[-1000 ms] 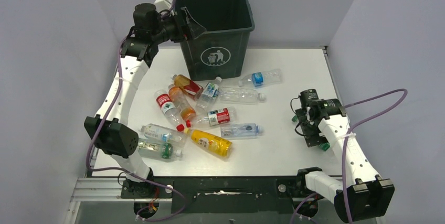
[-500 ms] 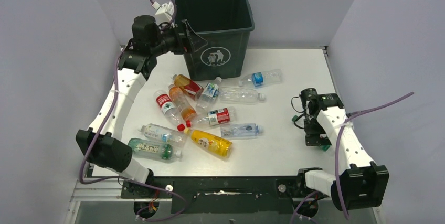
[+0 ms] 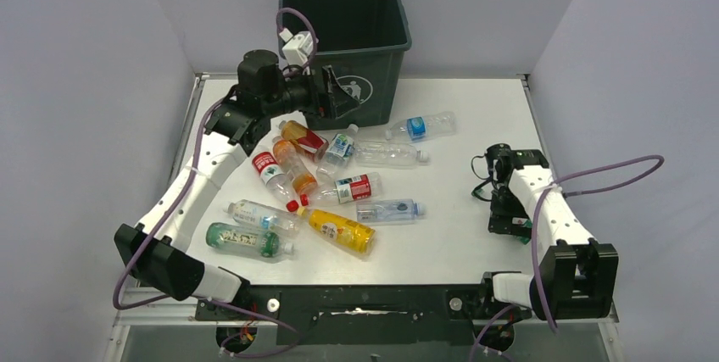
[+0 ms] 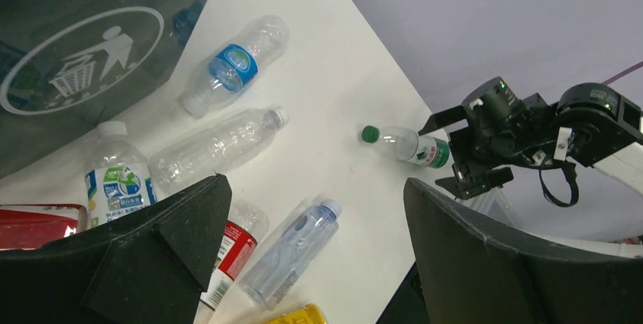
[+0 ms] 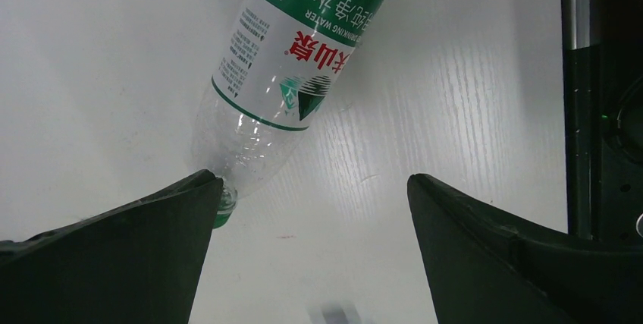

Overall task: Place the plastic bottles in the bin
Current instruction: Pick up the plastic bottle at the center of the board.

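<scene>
The dark green bin (image 3: 348,36) stands at the back of the table. Several plastic bottles lie in front of it, among them a blue-labelled one (image 3: 420,126), a red-labelled one (image 3: 349,188) and a yellow one (image 3: 339,231). My left gripper (image 3: 339,101) hangs open and empty in front of the bin's face, above the bottles. Its own view shows its jaws (image 4: 315,184) wide apart over a clear bottle (image 4: 292,252). My right gripper (image 3: 509,225) points down at the table's right side, open (image 5: 311,180). A green-labelled bottle (image 5: 296,58) lies just ahead, its green cap (image 5: 221,214) beside the left finger.
Grey walls close in the table on the left, back and right. The table's right edge and a black rail (image 5: 603,111) run close to my right gripper. A green-tinted bottle (image 3: 242,241) lies near the left arm's elbow (image 3: 165,264).
My left gripper has come away from the bin's upper left rim, down and right to the bin's front. My right arm has folded back toward its base, the gripper staying over the green-labelled bottle.
</scene>
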You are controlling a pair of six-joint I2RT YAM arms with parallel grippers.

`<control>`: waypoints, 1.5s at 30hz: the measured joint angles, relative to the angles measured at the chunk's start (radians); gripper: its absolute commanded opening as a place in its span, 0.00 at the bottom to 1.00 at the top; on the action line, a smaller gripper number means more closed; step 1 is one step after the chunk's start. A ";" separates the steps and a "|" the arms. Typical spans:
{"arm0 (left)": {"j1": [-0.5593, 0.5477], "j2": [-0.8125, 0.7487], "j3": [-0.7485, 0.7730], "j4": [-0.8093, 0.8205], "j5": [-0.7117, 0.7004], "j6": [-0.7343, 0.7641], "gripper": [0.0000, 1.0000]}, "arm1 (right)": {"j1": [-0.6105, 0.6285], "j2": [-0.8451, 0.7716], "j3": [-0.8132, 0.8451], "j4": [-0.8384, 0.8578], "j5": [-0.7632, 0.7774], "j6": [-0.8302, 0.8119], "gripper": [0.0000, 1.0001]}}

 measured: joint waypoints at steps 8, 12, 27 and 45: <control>-0.091 0.000 -0.009 -0.057 -0.054 0.051 0.85 | -0.026 0.026 -0.047 0.047 0.021 0.025 1.00; -0.123 0.000 -0.010 -0.079 -0.070 0.074 0.85 | -0.030 0.057 -0.048 0.055 0.048 0.028 0.99; -0.140 0.032 -0.023 -0.134 -0.116 0.109 0.85 | -0.157 0.122 -0.088 0.129 0.113 0.011 0.99; -0.170 0.089 -0.025 -0.174 -0.162 0.127 0.85 | -0.322 0.169 -0.152 0.346 0.102 -0.216 0.89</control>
